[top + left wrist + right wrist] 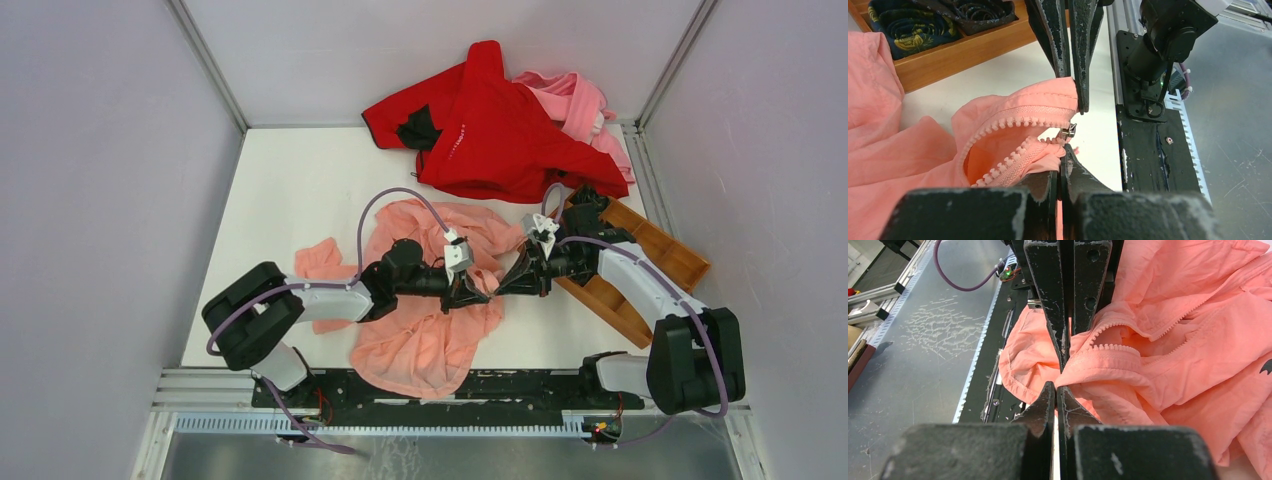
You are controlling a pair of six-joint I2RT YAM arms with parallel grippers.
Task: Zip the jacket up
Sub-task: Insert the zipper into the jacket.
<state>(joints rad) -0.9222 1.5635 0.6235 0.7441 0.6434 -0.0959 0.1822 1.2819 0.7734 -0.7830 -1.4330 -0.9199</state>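
The salmon-pink jacket (430, 320) lies crumpled on the white table between the two arms. My left gripper (486, 289) and right gripper (504, 285) meet tip to tip at its right edge. In the left wrist view my left gripper (1061, 154) is shut on the lower zipper side, just below the metal slider (1068, 131). The two rows of zipper teeth (1003, 150) stand apart behind the slider. In the right wrist view my right gripper (1056, 386) is shut on the folded edge of the jacket (1168, 365) by the other row of teeth.
A bright red garment (500, 130) and a paler pink one (582, 98) lie heaped at the back. A wooden tray (655, 262) with rolled dark ties (908, 27) sits at the right, under the right arm. The metal rail (400, 405) runs along the near edge.
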